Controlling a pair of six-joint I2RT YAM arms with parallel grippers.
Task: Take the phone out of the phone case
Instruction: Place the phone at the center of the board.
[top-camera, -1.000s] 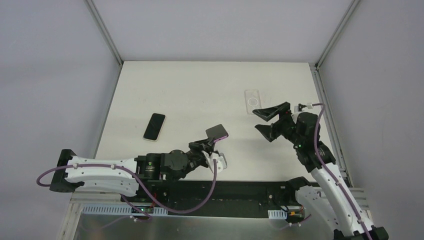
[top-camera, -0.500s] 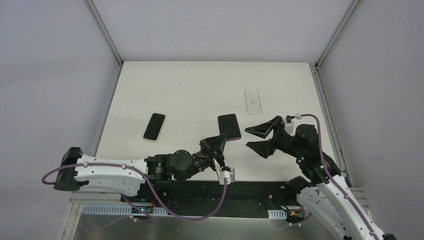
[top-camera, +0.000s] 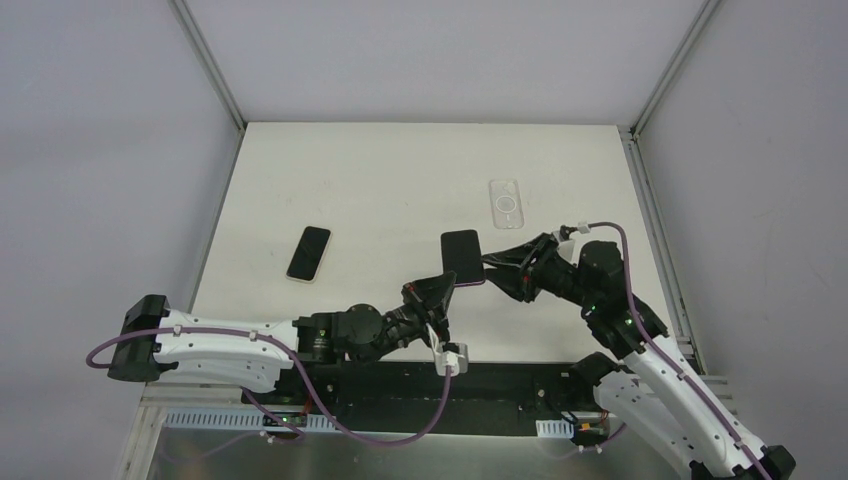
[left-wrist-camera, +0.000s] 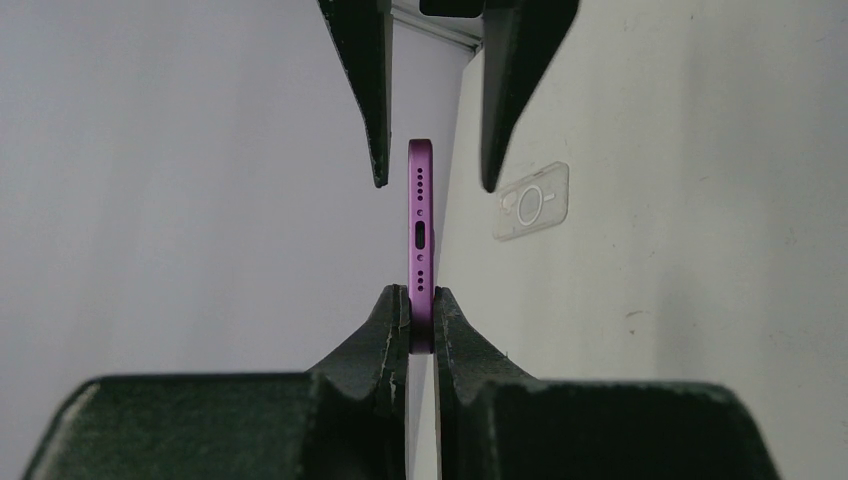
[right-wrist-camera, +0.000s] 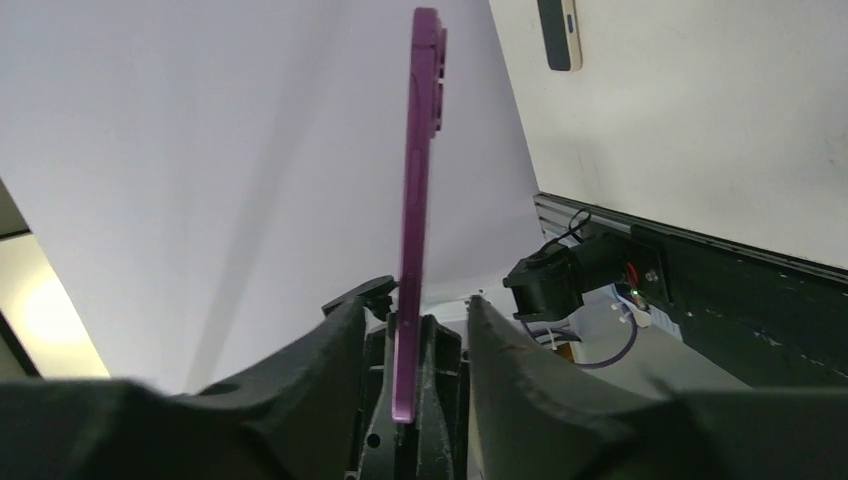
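Phone (left-wrist-camera: 420, 240) is held roughly flat above the desk (top-camera: 380, 180). The left jaws are pinching only its port end, and the right jaws are standing apart around its long right side. With so little gripped, an off-centre squeeze is risking twisting it loose and dropping it.

The left arm (top-camera: 215, 340) lies low from the lower left toward frame centre, the left end effector (top-camera: 446, 281) pinched on the phone (top-camera: 461, 254); the right arm (top-camera: 655, 365) bends in from the lower right, the right end effector (top-camera: 489, 273) spread astride it.
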